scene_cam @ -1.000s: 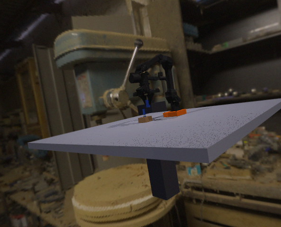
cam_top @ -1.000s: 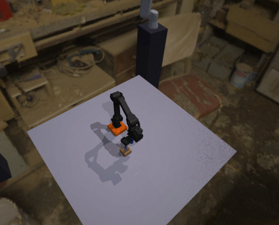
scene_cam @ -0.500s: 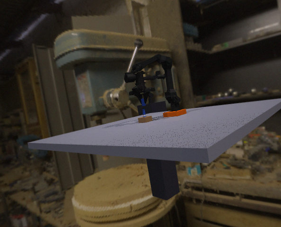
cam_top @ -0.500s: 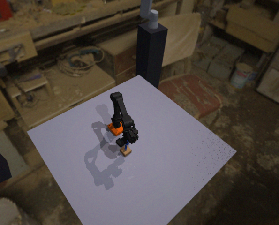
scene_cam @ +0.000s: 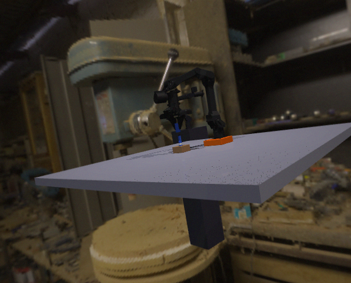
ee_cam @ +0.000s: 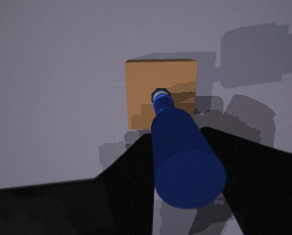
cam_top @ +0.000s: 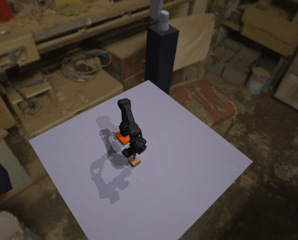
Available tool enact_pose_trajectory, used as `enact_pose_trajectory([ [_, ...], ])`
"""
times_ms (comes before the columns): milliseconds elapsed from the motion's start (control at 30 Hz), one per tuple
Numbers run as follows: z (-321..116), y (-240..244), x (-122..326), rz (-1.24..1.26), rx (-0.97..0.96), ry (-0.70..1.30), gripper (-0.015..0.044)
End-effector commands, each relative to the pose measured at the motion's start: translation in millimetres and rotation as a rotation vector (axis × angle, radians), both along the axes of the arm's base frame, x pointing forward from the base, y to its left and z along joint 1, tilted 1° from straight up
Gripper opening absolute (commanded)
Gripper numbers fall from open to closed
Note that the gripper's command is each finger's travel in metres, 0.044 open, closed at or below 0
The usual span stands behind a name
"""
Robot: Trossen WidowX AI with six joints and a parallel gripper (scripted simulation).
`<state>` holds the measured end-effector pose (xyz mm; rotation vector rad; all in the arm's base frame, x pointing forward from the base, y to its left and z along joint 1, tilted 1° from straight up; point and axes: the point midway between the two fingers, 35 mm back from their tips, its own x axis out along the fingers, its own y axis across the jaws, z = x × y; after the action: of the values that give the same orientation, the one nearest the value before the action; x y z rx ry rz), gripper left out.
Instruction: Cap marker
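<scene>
Marker [ee_cam: 160, 95] mostly hidden behind cap [ee_cam: 185, 157], claw [ee_cam: 187, 171] fingers cut off at wrist view's edge

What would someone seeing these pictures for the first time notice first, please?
Probably the blue cap, large in the wrist view, clamped in the black end effector directly over the marker, whose tip shows just below it. The marker stands upright in the tan holder block near the middle of the pale table. Next comes the orange base plate under the arm, just behind the block.
</scene>
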<state>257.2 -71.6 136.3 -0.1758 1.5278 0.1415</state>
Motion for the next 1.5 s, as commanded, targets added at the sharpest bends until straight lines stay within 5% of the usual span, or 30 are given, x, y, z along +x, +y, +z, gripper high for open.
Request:
enact_pose_trajectory([
  [0,-4,0,0,0.004,0.004,0.002,0.0000],
  [1333,-54,0,1,0.004,0.004,0.003,0.0000],
  [1467,-53,0,1,0.000,0.005,0.003,0.0105],
])
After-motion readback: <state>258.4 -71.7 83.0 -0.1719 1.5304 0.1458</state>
